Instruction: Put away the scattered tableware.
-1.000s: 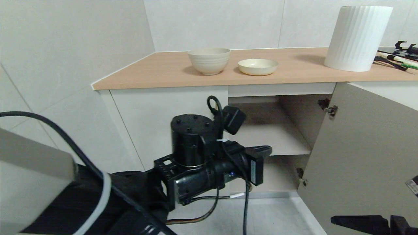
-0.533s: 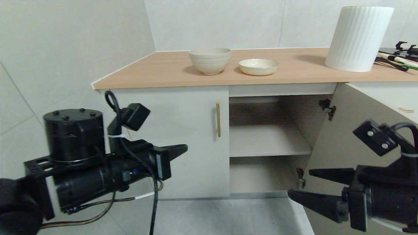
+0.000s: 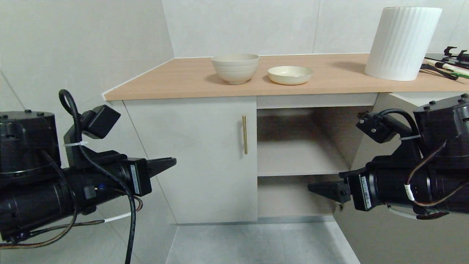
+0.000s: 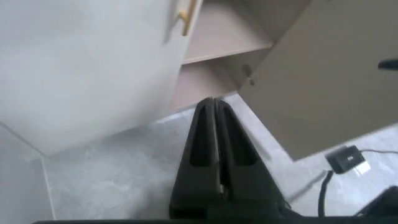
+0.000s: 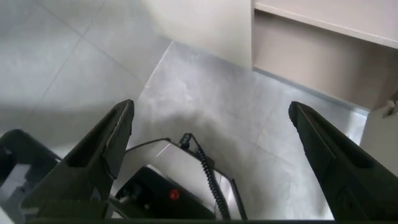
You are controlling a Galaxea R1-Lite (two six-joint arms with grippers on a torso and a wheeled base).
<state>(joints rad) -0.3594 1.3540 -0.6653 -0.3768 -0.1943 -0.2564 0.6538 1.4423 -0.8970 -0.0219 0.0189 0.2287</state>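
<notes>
White sticker (image 3: 134, 179) on left end effector (image 3: 170, 161), print illegible.

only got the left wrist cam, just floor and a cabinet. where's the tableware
Observer: A bowl and a shallow dish sit side by side on the countertop above the cabinet.
Operator: right gripper got anything
Observer: No. The right gripper is open over the floor, with nothing between its fingers.
Operator: anything else up top
Observer: A tall white ribbed container stands farther right on the countertop.
</notes>
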